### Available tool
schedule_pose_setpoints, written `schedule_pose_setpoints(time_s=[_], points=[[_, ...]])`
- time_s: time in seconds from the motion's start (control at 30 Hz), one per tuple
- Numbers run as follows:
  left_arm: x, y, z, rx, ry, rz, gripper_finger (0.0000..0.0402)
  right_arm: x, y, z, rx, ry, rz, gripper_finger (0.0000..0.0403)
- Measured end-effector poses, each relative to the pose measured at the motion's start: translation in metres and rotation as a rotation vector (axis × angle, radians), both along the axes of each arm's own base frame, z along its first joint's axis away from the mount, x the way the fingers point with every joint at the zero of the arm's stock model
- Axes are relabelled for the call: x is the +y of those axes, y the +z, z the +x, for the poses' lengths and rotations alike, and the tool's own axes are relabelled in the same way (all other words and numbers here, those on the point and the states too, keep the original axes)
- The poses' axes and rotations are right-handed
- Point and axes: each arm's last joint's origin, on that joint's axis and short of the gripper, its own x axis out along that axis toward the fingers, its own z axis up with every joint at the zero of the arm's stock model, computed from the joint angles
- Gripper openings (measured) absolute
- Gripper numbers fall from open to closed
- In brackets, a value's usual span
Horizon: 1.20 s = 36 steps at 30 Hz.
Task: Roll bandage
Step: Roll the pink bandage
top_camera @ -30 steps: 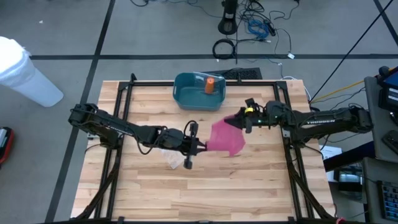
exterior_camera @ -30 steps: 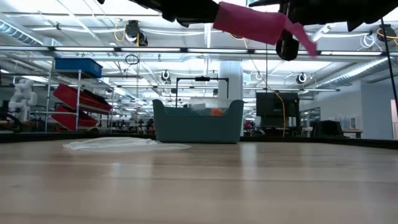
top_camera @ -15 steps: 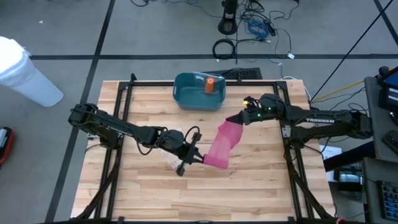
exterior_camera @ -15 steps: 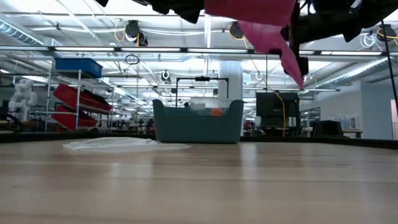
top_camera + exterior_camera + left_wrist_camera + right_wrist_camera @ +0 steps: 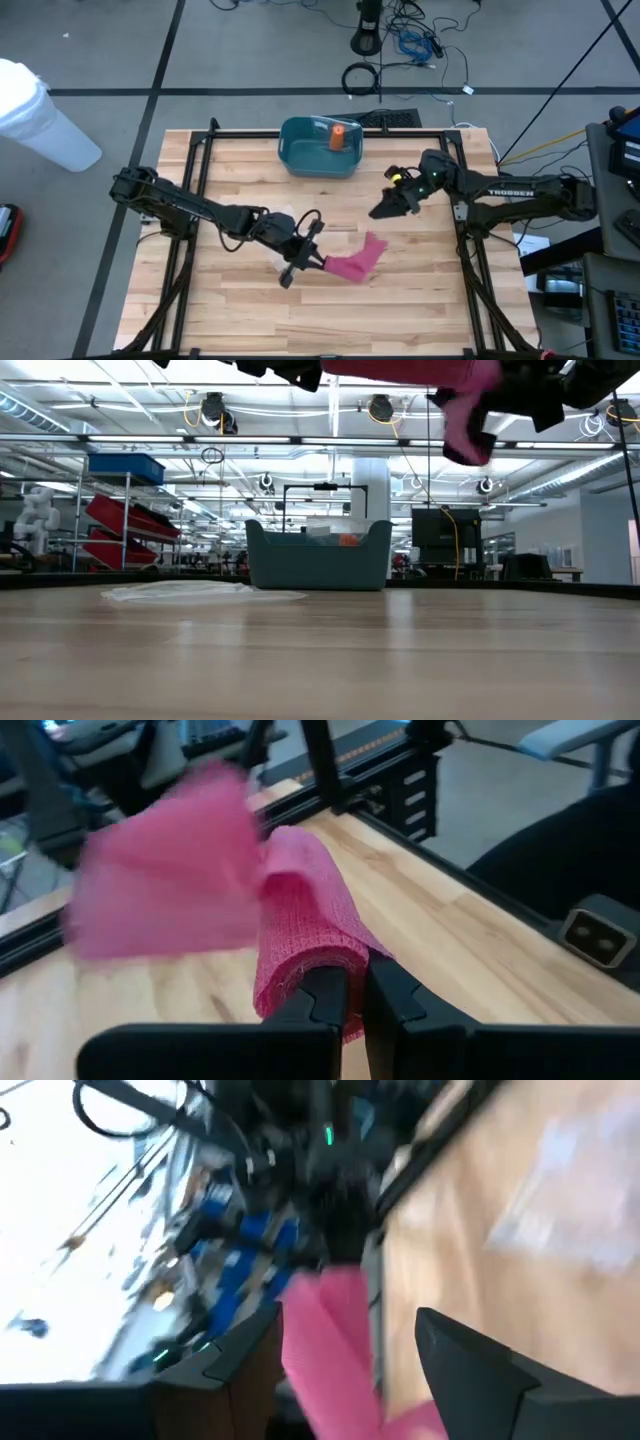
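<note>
bandage: a pink bandage (image 5: 355,264) hangs in the air above the middle of the wooden desk (image 5: 400,320), nearer the front than the bin; one end is pinched by the left claw, the loose end trails toward the right arm's side. in the left wrist view the held end is partly rolled into a tube, with a free flap blurred beyond it (image 5: 300,945).
left claw: the left claw (image 5: 300,262) is clenched on the rolled end of the pink bandage; its two dark fingers (image 5: 325,1010) sit pressed close together with the cloth between them.
right claw: the right claw (image 5: 388,206) is released, fingers spread apart, holding nothing; it hovers over the desk between the bin and the bandage, apart from the cloth. its wrist view is heavily blurred, with the pink strip showing between the two spread fingers (image 5: 470,1365).
bin: a teal bin (image 5: 300,150) stands at the back middle of the desk with an orange object (image 5: 338,136) inside, at its right side.
other: a clear plastic wrapper (image 5: 195,591) lies flat on the desk on the left arm's side, partly under that arm in the high view.
</note>
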Motion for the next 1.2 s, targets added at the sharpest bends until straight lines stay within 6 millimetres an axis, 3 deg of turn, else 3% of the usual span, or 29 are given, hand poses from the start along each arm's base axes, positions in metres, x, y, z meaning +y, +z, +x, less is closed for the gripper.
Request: schedule_pose_setpoints(time_s=[0.1, 0.23, 0.37, 0.47, 0.6, 0.67, 0.87, 1.03, 1.2], points=[[-0.003, 0.001, -0.001, -0.007, -0.051, -0.011, 0.0012, -0.007, -0.005, -0.004, 0.095, 0.031, 0.103, 0.0215], [-0.007, 0.002, -0.002, -0.022, -0.124, -0.015, 0.0012, -0.023, -0.011, -0.009, 0.159, -0.080, 0.138, 0.0215], [-0.008, 0.005, -0.002, -0.049, -0.164, -0.043, 0.0012, -0.030, -0.015, -0.012, 0.142, -0.160, -0.002, 0.0215], [-0.009, 0.012, 0.000, -0.108, -0.155, -0.086, 0.0012, -0.029, -0.020, -0.014, 0.113, -0.180, -0.246, 0.0215], [-0.008, 0.023, 0.003, -0.212, -0.095, -0.128, 0.0017, -0.017, -0.033, -0.021, 0.217, -0.236, -0.666, 0.0214], [-0.007, 0.027, 0.004, -0.250, -0.064, -0.127, 0.0019, -0.007, -0.040, -0.021, 0.231, -0.249, -0.766, 0.0214], [-0.004, 0.030, 0.006, -0.293, 0.053, -0.105, 0.0013, 0.027, -0.046, -0.020, 0.031, -0.216, -0.788, 0.0214], [0.002, 0.030, 0.008, -0.301, 0.155, -0.093, 0.0012, 0.050, -0.079, -0.032, 0.113, -0.282, -0.845, 0.0214], [0.018, 0.029, 0.011, -0.259, 0.297, -0.168, 0.0012, 0.068, -0.096, -0.043, -0.040, -0.336, -0.704, 0.0214]])
